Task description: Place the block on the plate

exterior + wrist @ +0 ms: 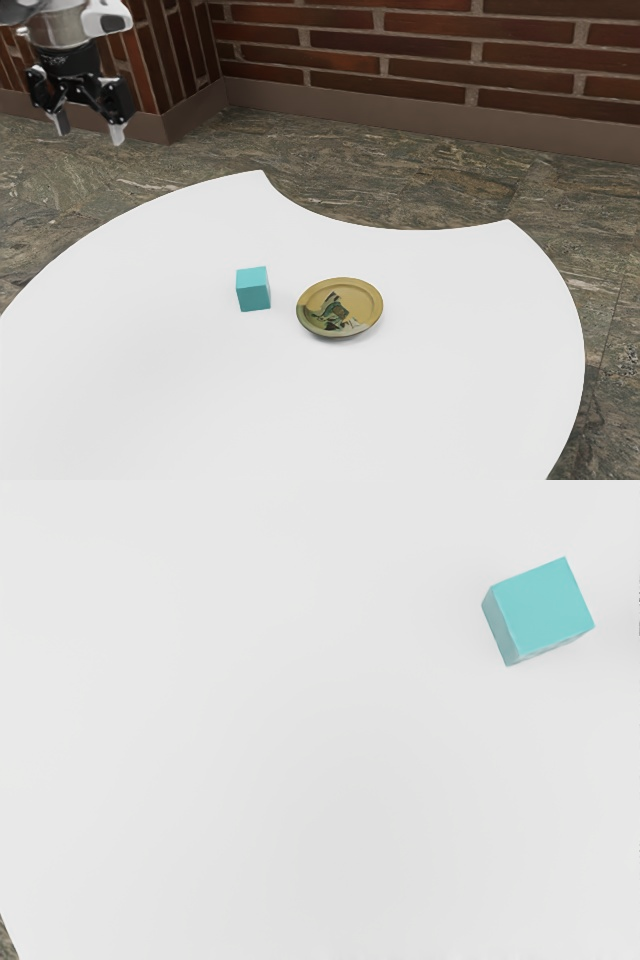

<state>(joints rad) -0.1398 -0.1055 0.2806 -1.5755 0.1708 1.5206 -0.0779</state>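
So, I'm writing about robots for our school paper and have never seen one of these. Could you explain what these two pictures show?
The machine is a pale, jointed robot arm, drawn by a simulator. The exterior view is taken from beside it. At the upper left is its black two-fingered end effector, with its fingers apart and nothing held between them. On the white, curved-edged table lie a teal cube-shaped block and a round, yellowish-brown plate with a dark design; they do not touch. The wrist view comes from a camera riding on the arm, looking down at that same block.
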